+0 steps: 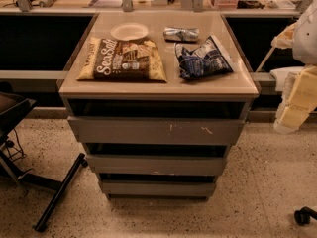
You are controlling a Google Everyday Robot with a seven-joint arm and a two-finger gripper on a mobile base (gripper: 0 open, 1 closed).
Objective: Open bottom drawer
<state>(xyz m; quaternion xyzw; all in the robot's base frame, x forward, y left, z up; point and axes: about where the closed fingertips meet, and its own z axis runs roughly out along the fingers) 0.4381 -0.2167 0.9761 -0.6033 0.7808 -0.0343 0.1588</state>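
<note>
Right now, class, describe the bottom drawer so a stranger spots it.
Find the grey cabinet under the Sea Salt chip bag; the gripper hangs at the picture's right edge. Of three stacked fronts, the bottom drawer is lowest: plain, unlike the scratched top front.

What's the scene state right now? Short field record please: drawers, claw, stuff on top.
bottom drawer: lowest of three grey fronts, plain, no tray showing, looks not yet pulled out
middle drawer: grey front, pale chip on its lower edge
top drawer: grey front, white scratch marks
claw: at right edge of view, beside the cabinet higher than its top, touching no drawer
cabinet top: Sea Salt bag, white plate, silver can, blue bag
</note>
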